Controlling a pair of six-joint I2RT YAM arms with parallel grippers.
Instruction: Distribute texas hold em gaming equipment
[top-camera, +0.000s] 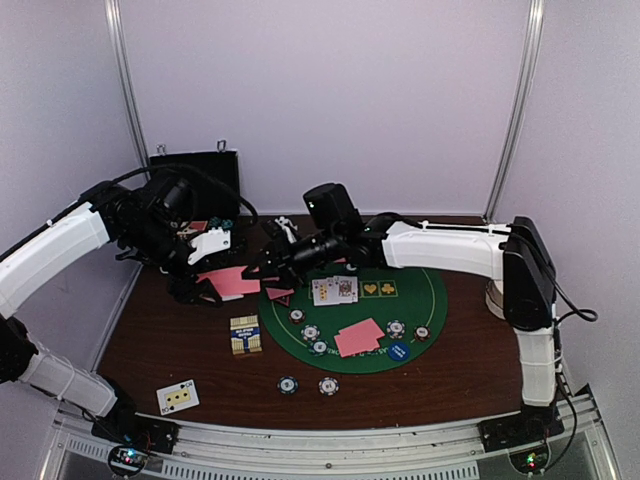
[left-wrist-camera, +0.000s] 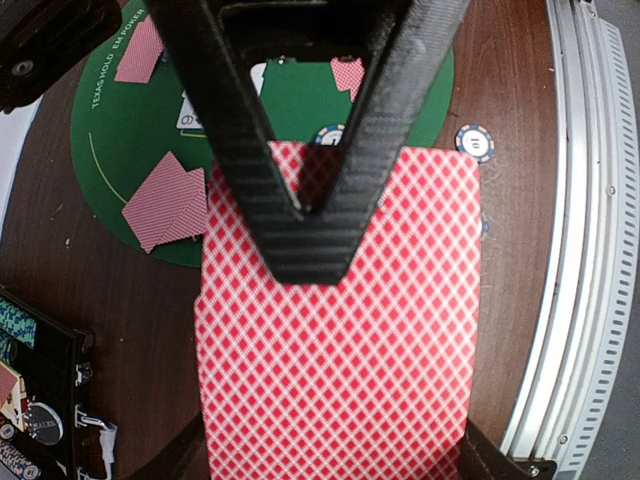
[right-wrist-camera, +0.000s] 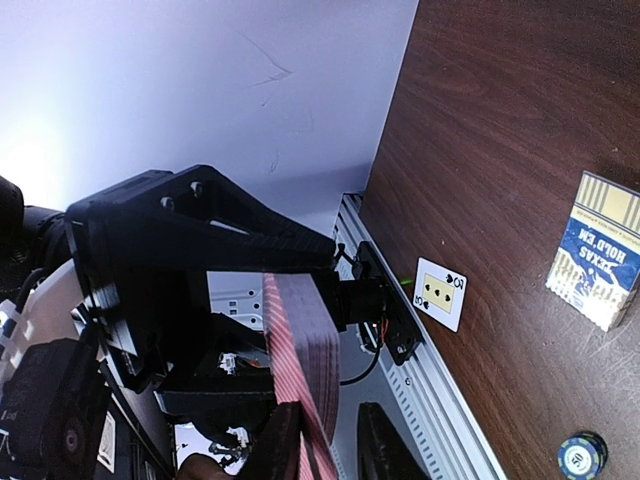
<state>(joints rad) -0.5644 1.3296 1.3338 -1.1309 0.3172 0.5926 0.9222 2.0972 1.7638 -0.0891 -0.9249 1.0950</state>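
Observation:
A thick deck of pink-backed playing cards (left-wrist-camera: 340, 340) is held above the table at the left, with my left gripper (left-wrist-camera: 335, 440) shut on its sides. In the top view the deck (top-camera: 232, 282) juts from the left gripper (top-camera: 208, 280) toward the right gripper (top-camera: 262, 270). The right gripper (right-wrist-camera: 335, 430) stands at the deck's (right-wrist-camera: 300, 340) free end. One of its fingers (right-wrist-camera: 285, 440) lies against the top card, and a gap separates the deck from the other finger. On the green mat (top-camera: 430, 290) lie two face-up cards (top-camera: 334, 290), a face-down pair (top-camera: 359, 337), striped chips (top-camera: 311, 332) and a blue disc (top-camera: 399, 351).
A yellow-blue card box (top-camera: 245, 334) stands left of the mat. A face-up card (top-camera: 177, 397) lies near the front left, and two chips (top-camera: 288, 385) sit in front of the mat. A black hinged case (top-camera: 195, 170) stands open at the back left. A metal rail (top-camera: 330, 440) runs along the front edge.

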